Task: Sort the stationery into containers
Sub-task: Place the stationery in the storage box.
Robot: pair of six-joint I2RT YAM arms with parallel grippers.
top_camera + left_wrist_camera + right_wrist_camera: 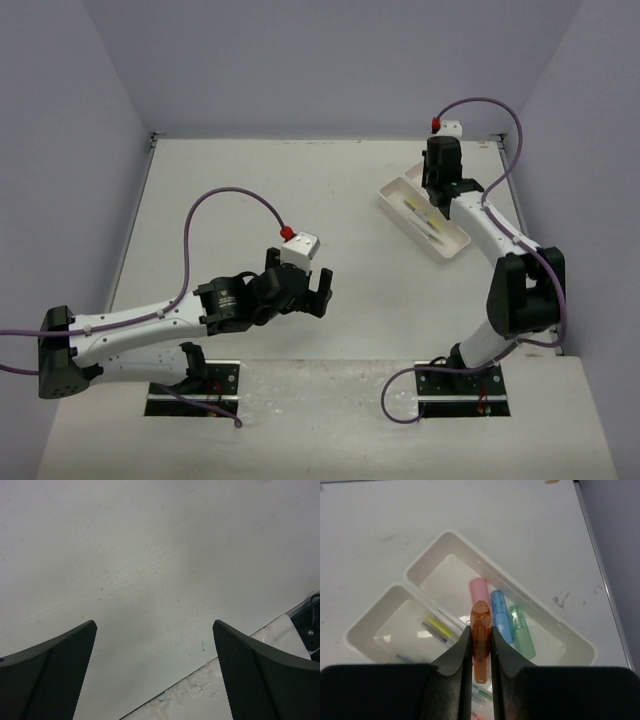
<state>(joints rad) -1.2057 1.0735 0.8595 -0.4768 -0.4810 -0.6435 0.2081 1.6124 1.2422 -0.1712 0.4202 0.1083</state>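
Note:
My right gripper (481, 628) is shut on a stubby orange marker piece (481, 616) and holds it above the white two-compartment tray (445, 534). Under it, in the right-hand compartment, lie a pink piece (480, 590), a blue piece (501, 614) and a green piece (523, 632). The left-hand compartment holds thin pens, one of them yellow (438, 627). From above, the tray (396, 196) sits far right under the right gripper (437, 197). Over bare table near the front edge, my left gripper (322, 288) (154, 626) stands open with nothing between its fingers.
A rough white strip (210, 690) marks the table's near edge below the left gripper. The table's right edge (600, 570) runs close beside the tray. Purple cables (225, 200) loop over both arms.

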